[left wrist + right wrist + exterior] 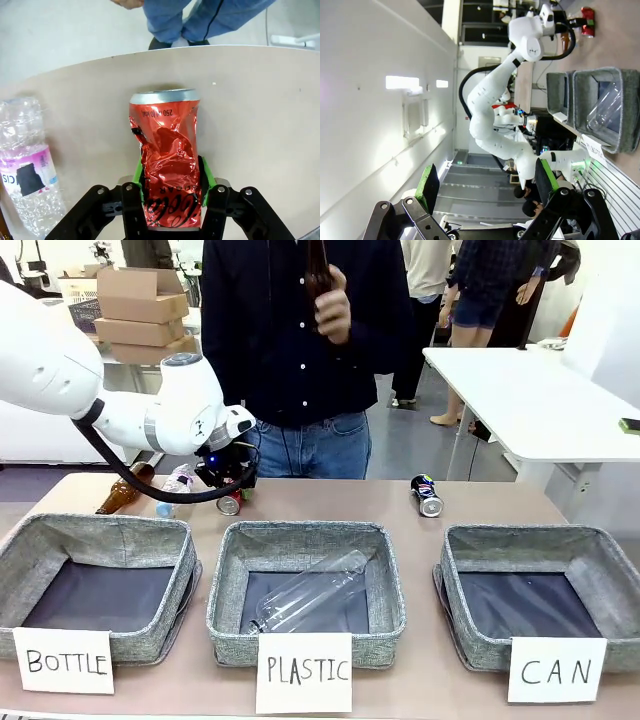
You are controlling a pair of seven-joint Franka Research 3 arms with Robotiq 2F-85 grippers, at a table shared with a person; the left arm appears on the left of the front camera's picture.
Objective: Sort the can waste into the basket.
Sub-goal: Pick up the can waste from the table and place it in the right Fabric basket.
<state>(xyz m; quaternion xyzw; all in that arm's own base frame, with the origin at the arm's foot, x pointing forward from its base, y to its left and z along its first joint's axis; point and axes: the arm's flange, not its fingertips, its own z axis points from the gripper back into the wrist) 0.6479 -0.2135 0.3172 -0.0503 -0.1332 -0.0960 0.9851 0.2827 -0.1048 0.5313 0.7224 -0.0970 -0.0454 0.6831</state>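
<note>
The red dented can (167, 155) lies on the table left of centre, and my left gripper (172, 175) is shut on its lower half, green pads (139, 172) pressing both sides. From the front, that gripper (232, 492) is low over the table with the red can (231, 504) under it. A dark blue can (427, 495) lies on its side right of centre on the table. The grey basket (540, 537) carded "CAN" stands at the front right. My right gripper (487, 182) is open, held off the table and holding nothing.
Grey bins carded "BOTTLE" (100, 530) and "PLASTIC" (300, 532) stand front left and middle, the latter holding a clear bottle (312, 590). A brown bottle (124, 490) and a clear plastic bottle (27, 170) lie left of the red can. A person stands across the table, holding a brown bottle (318, 268).
</note>
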